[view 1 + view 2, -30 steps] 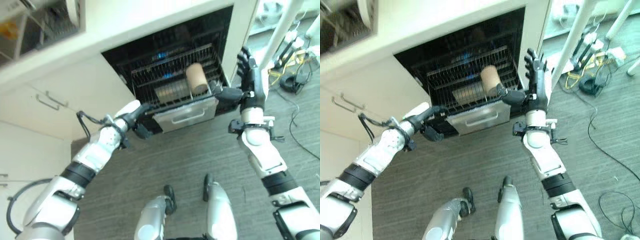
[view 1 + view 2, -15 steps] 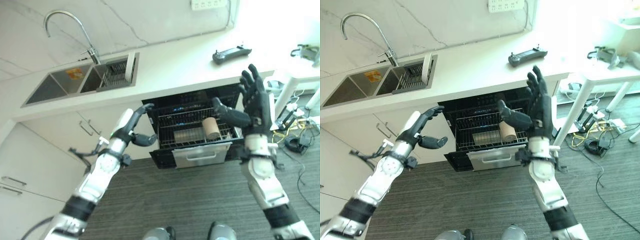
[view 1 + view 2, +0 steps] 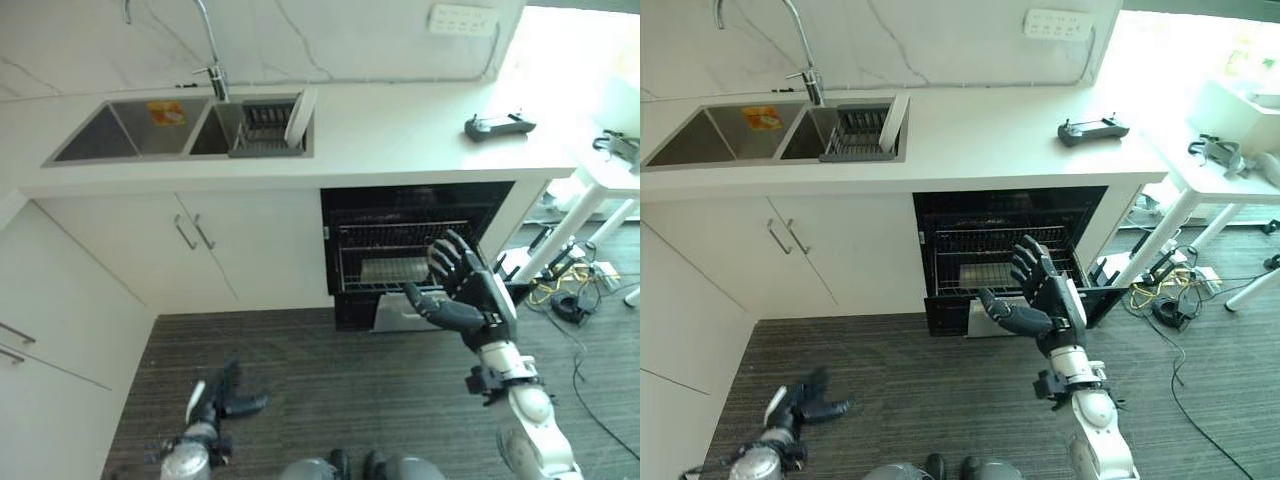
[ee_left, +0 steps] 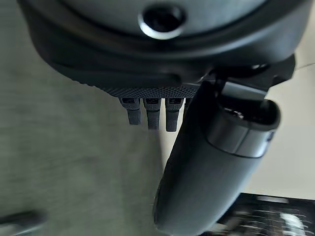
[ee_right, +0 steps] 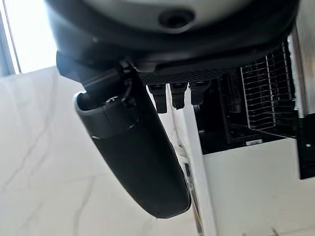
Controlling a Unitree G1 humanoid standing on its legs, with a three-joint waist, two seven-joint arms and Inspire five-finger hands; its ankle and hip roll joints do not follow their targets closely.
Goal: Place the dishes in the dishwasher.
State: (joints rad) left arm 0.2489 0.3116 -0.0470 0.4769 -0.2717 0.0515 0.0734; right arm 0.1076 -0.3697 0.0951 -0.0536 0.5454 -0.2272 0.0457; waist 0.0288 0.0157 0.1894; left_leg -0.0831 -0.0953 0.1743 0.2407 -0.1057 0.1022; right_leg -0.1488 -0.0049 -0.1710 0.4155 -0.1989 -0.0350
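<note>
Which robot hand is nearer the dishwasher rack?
Right. The right robot hand is raised, open, just in front of the rack; the left robot hand hangs low over the floor, far off.

both hands drawn back
</note>
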